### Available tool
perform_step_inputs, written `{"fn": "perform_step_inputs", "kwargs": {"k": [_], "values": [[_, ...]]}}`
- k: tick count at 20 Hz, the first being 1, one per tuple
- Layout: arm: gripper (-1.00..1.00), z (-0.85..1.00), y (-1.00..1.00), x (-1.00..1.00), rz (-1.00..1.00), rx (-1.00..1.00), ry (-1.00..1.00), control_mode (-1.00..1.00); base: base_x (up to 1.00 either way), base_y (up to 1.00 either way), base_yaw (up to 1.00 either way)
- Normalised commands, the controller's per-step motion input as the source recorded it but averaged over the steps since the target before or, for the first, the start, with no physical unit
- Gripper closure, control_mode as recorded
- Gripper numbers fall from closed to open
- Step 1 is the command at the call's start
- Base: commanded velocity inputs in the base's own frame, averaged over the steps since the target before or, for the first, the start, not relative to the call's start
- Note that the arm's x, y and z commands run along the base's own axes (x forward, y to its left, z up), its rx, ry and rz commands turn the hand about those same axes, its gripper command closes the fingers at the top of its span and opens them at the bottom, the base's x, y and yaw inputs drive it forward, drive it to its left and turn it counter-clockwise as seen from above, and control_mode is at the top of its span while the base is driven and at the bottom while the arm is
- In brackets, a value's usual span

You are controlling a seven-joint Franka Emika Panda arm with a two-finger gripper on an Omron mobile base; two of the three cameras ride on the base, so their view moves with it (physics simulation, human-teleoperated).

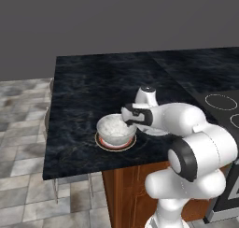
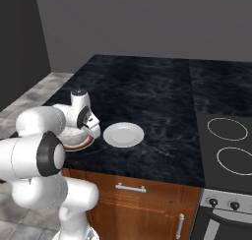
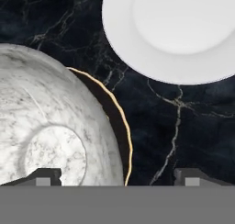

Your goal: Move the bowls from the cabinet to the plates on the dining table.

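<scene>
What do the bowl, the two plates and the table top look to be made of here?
The bowl looks like polished white-grey marbled stone, going by its grey veining. The plate under it seems glazed ceramic: orange-red with a dark rim. The white plate looks like plain glossy ceramic, smooth and unpatterned. The dining table top appears to be black marble with faint pale veins; its base looks like reddish-brown wood.

Marbled stone bowl (image 3: 50,126), glossy marble table (image 3: 183,126)

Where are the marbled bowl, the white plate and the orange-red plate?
marbled bowl (image 1: 115,127): left base view, its inside.
white plate (image 2: 123,135): right base view, its middle.
orange-red plate (image 1: 103,144): left base view, its front-left rim.
</scene>
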Motion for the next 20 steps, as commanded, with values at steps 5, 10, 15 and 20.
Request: {"fn": "perform_step_inputs", "kwargs": {"k": [5, 10, 15, 20], "values": [[-1.00, 0.52, 0.00, -0.39, 0.04, 0.00, -0.11, -1.00, 0.00, 0.00, 0.00], [-1.00, 0.45, -0.01, -0.39, 0.08, 0.00, -0.08, -1.00, 0.00, 0.00, 0.00], [-1.00, 0.24, -0.13, -0.61, 0.13, 0.00, -0.01, -1.00, 0.00, 0.00, 0.00], [-1.00, 0.17, -0.22, -0.83, 0.20, 0.00, 0.00, -1.00, 0.00, 0.00, 0.00]]}}
